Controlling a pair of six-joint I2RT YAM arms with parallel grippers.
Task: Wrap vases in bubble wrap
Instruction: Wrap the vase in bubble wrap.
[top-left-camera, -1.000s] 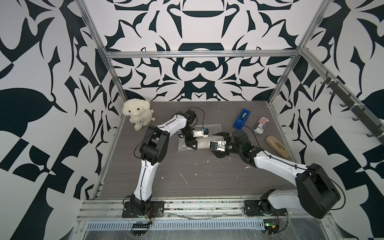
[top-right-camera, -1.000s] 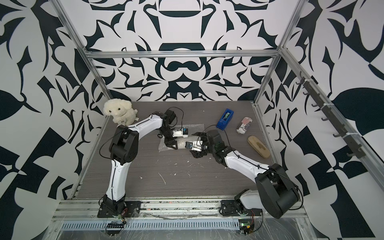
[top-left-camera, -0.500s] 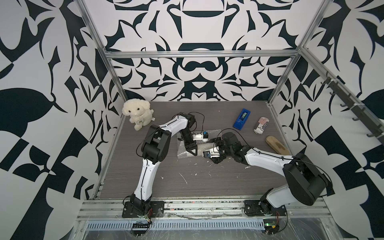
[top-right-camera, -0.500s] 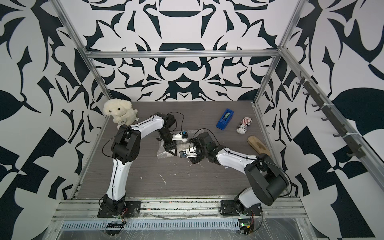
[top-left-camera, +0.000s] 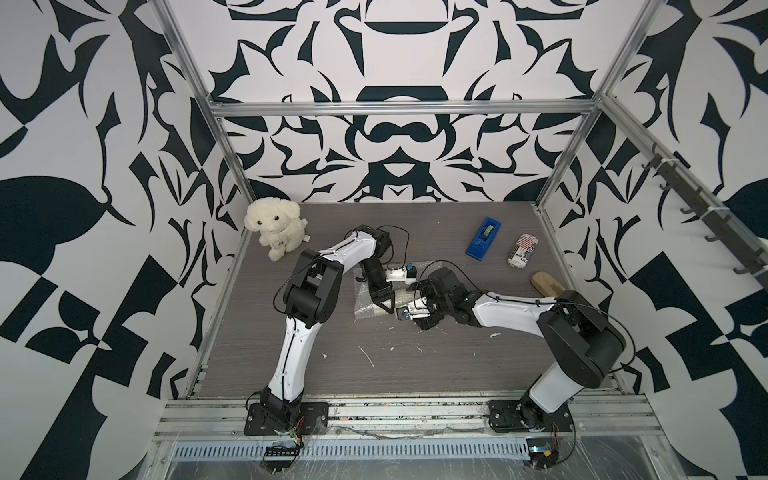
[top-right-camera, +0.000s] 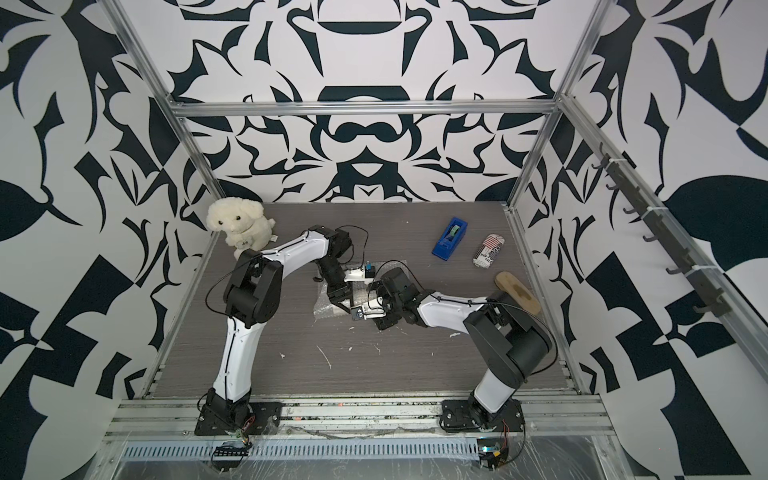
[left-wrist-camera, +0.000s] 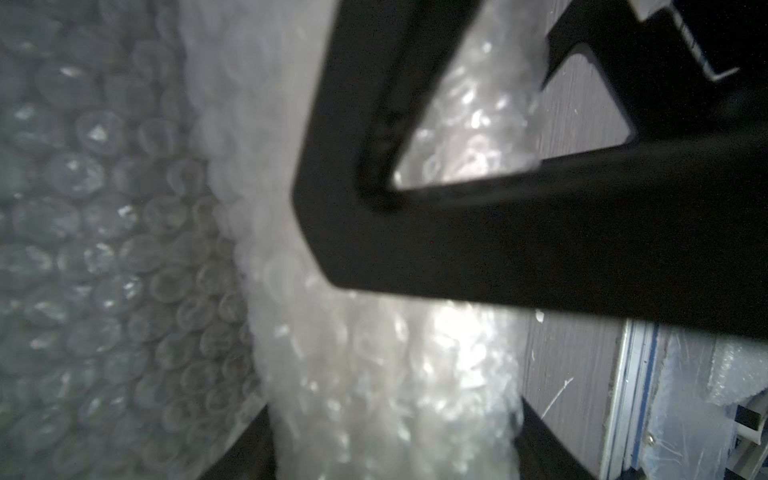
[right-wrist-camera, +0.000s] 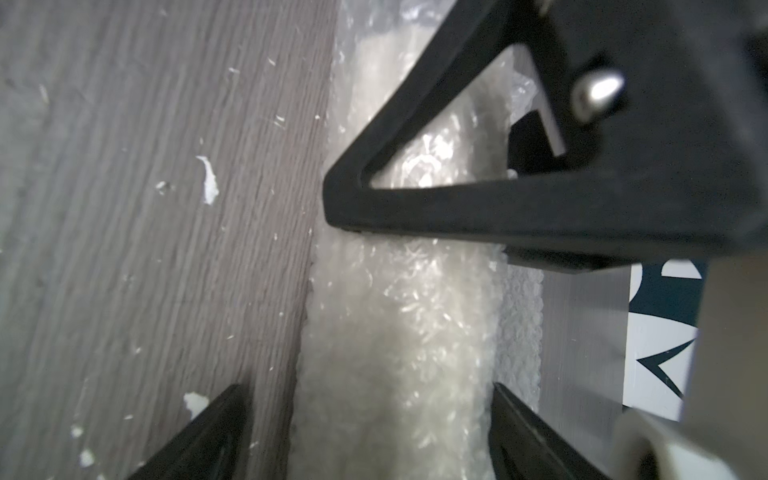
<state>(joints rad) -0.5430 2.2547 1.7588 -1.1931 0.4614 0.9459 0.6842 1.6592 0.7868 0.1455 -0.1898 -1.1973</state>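
obs: the vase (right-wrist-camera: 399, 340) lies on its side on the counter (top-left-camera: 415, 374), rolled inside the bubble wrap (left-wrist-camera: 83, 208). in both top views the wrapped vase sits left of the blue tape dispenser (top-left-camera: 482, 243) and nearer the arm bases than it, well apart from it. the vase shows only as a pale cylinder through the wrap; no surface detail can be made out. left end effector (left-wrist-camera: 299, 345): jaws apart, spaced across the roll rather than along its length, nothing pinched that i can see; whether it touches the wrap cannot be told. right end effector (right-wrist-camera: 345, 316): jaws wide, released, set across the roll the same way, the closer of the two to the dispenser. a loose single layer of wrap spreads flat beside the roll. judgement: the vase is likely hard and brittle, and being round it will roll on the counter. the wrap is light, soft, springy and slick, and will probably spring open if left free. best hold: across the mid-body over the wrap, light squeeze, free edge trapped under one jaw. avoid the ends, where only wrap would be caught.
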